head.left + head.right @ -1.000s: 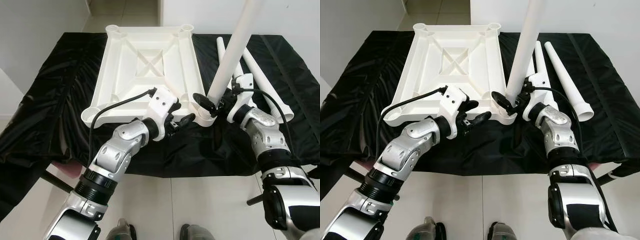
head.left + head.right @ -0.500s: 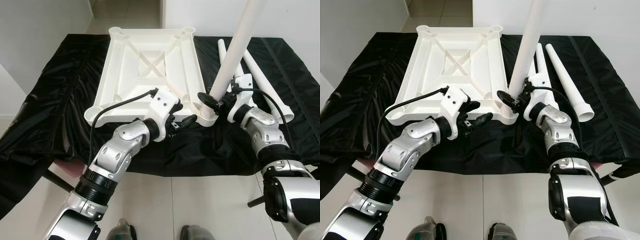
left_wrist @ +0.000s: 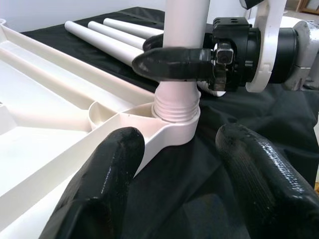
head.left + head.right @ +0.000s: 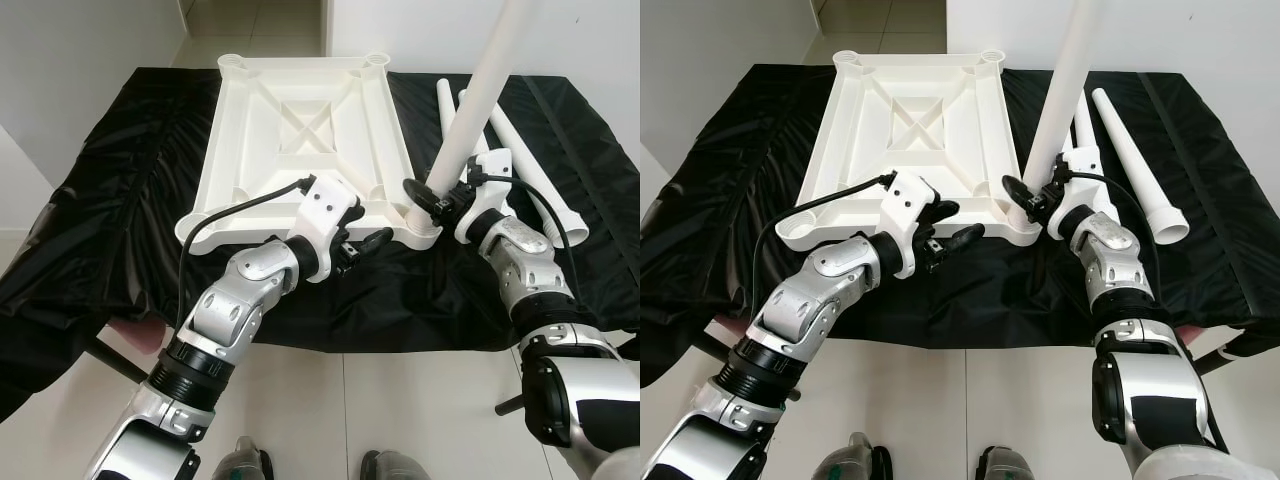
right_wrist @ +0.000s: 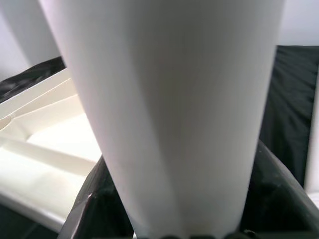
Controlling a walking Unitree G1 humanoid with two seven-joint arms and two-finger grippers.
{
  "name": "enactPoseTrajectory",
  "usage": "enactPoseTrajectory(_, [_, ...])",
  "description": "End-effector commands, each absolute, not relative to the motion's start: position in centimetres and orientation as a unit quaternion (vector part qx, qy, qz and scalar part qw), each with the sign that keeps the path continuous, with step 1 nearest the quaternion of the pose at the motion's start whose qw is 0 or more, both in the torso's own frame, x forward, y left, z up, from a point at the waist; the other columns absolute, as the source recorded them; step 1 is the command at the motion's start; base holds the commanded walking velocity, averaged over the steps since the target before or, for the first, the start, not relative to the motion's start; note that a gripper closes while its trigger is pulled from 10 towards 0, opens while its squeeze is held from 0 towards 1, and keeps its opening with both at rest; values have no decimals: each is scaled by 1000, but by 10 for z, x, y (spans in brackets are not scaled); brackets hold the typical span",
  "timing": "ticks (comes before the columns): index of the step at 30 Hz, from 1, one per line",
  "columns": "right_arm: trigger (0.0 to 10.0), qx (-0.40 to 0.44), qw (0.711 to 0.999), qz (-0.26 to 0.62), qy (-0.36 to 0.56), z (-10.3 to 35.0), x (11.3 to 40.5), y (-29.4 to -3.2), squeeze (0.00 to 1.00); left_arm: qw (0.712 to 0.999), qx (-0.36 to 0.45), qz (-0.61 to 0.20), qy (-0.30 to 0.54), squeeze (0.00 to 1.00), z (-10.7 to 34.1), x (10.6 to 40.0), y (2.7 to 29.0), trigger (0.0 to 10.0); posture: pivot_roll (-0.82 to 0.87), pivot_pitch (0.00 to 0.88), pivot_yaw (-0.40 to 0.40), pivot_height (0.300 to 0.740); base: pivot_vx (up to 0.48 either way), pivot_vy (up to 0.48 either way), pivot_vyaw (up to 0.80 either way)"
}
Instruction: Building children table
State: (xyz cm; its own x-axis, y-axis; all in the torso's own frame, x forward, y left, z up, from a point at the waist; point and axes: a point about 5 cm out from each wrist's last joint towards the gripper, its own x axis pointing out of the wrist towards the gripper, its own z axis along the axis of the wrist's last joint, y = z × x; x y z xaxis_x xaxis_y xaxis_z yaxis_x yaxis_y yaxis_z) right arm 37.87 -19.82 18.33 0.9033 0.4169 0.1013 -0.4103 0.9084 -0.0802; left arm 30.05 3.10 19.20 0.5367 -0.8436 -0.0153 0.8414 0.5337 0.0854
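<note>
One leg [image 4: 470, 130], clamped in the right tool [image 4: 1028, 198], stands in the upturned tabletop's [image 4: 300, 130] near corner socket [image 3: 175, 119], the left tool [image 4: 362, 243] gapes wide beside it, and three legs [image 4: 1130, 150] lie unfitted on the bench [image 4: 100, 200].

no text, label, brand, number or sign is showing legibly anywhere in these views.
</note>
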Motion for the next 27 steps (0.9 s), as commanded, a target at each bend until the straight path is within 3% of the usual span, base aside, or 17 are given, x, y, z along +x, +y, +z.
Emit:
enactPoseTrajectory(1, [0, 7, 983, 176, -52, 174, 376, -199, 0, 862, 45, -505, -10, 0, 191, 297, 30, 10000, -38, 90, 42, 740, 0, 0, 0])
enactPoseTrajectory(9, [0, 41, 988, 121, -89, 181, 371, -174, 0, 861, 44, -507, -10, 0, 191, 296, 29, 10000, -47, 96, 46, 740, 0, 0, 0])
enactPoseTrajectory(17, [0, 43, 994, 13, -100, 177, 357, -139, 0, 858, 41, -511, -7, 0, 191, 295, 26, 10000, -58, 96, 56, 740, 0, 0, 0])
enactPoseTrajectory(27, [0, 61, 993, -63, -81, 173, 351, -123, 0, 858, 42, -512, -5, 0, 189, 295, 26, 10000, -57, 92, 57, 740, 0, 0, 0])
